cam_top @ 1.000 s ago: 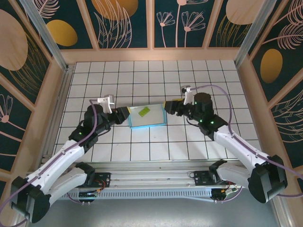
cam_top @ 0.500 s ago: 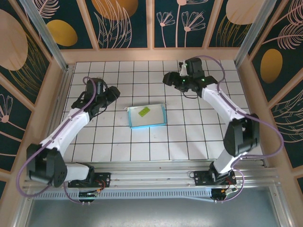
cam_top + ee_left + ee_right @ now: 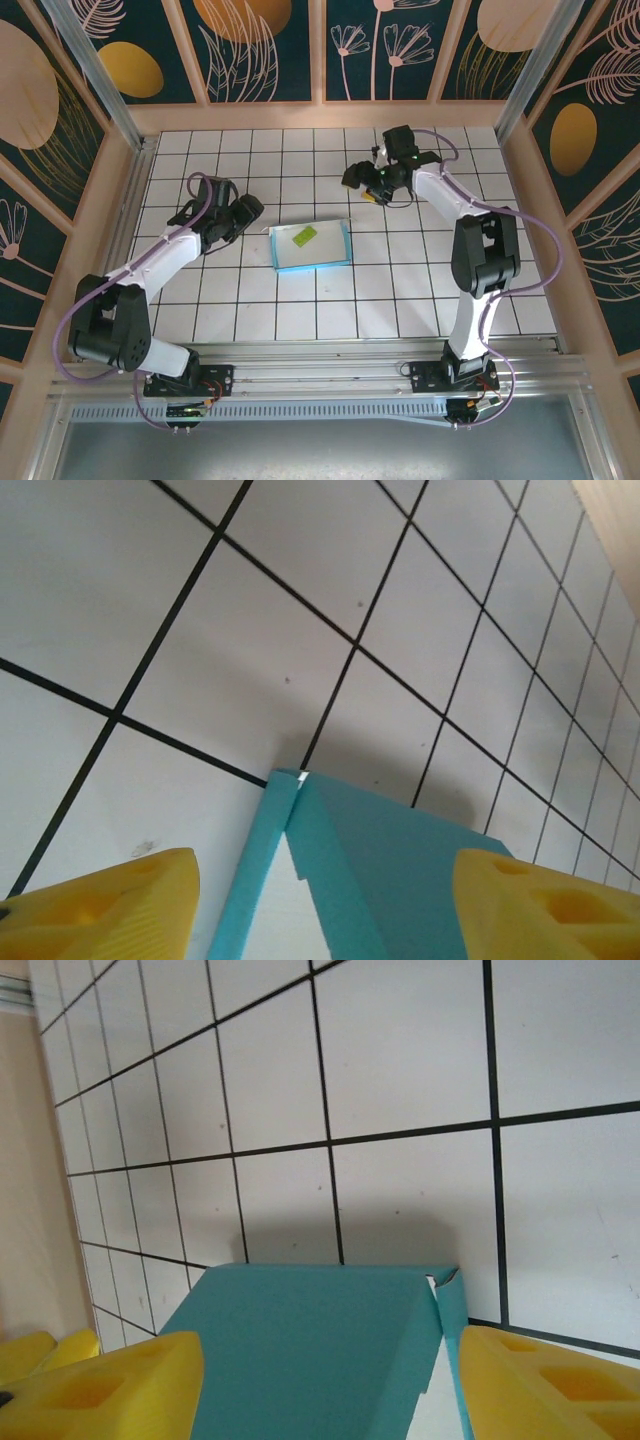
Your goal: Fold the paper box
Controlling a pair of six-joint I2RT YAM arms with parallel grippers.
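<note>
Item: paper box (image 3: 310, 247); location: flat on the tiled table (image 3: 400, 300), mid-workspace, between the two arms; pale face up, teal showing along its right and near edges; a small yellow-green scrap (image 3: 304, 236) rests on it.

Left gripper (image 3: 243, 211): just off the box's left side, not touching; yellow fingers (image 3: 100, 905) spread wide, nothing between them.

Right gripper (image 3: 357, 180): beyond the box's far right corner, well apart; jaws likewise spread, empty; its wrist view faces a teal wall (image 3: 310, 1350).

Rationale (a judgement): the central placement suits reach from both sides; both tools stand off, aimed at opposite ends, likely to take the flaps from each side.

Markings: no brand, label or writing readable on box, scrap or grippers.
</note>
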